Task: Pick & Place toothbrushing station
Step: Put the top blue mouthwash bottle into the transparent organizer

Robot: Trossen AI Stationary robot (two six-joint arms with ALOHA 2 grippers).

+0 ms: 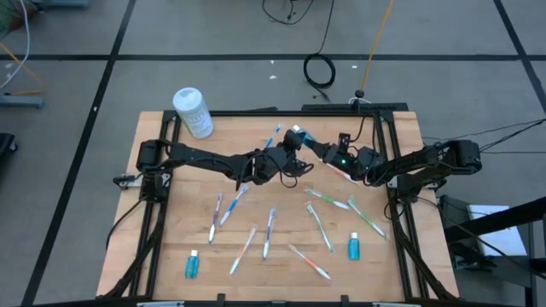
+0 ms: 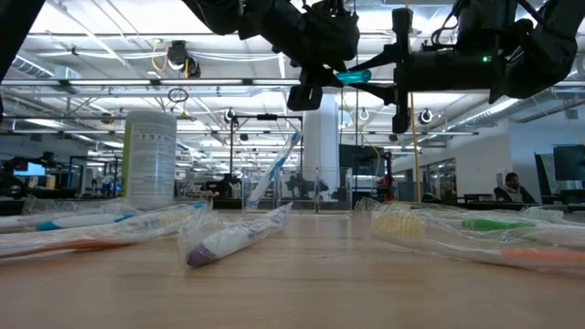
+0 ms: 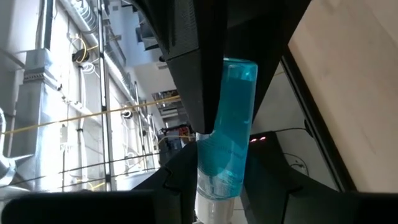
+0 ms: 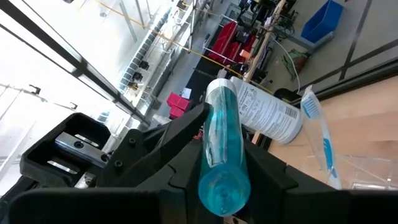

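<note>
Handover above the counter [image 1: 171,256]. We are seeing the left gripper [image 1: 298,142] and the right gripper [image 1: 322,148] meeting in mid-air over a small blue tube [image 2: 353,77]. The left jaws are clenching one end. The other end is lying between the right jaws, though we cannot tell whether they are gripping it yet. We are judging this a transfer between arms. The toothbrushing station [image 2: 302,192], a clear holder carrying one toothbrush [image 2: 274,169], is standing at the counter's far side beside the white canister [image 1: 193,112].

Clear toothbrushing station [image 2: 294,190] stands upright far back, a blue toothbrush [image 2: 277,167] leaning inside
</note>
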